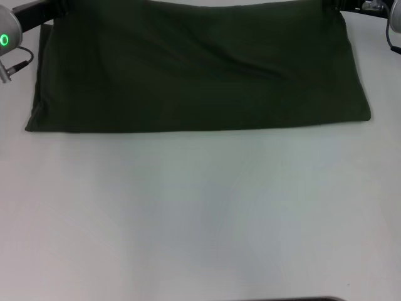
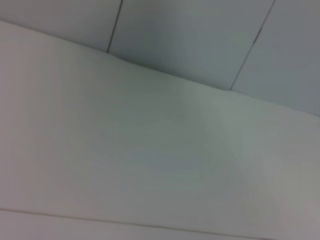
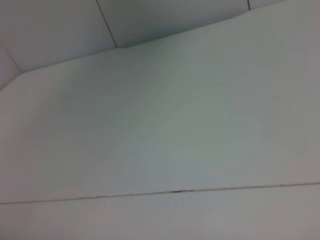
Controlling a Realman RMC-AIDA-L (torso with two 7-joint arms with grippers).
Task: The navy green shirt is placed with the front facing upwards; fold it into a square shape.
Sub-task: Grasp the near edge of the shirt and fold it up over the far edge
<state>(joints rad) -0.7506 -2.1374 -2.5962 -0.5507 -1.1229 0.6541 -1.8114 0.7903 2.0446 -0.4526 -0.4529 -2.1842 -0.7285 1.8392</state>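
Observation:
The navy green shirt lies on the far half of the white table as a wide, flat rectangle, with only plain dark green cloth showing. No lettering or collar is visible. Its near edge runs straight across and its far edge reaches the top of the head view. My left gripper is at the shirt's far left corner and my right gripper at its far right corner, both cut off by the picture's edge. Neither wrist view shows the shirt.
The near half of the white table is bare. A grey arm link with a green light and a cable stands at the left edge. Both wrist views show white tabletop and pale panels beyond.

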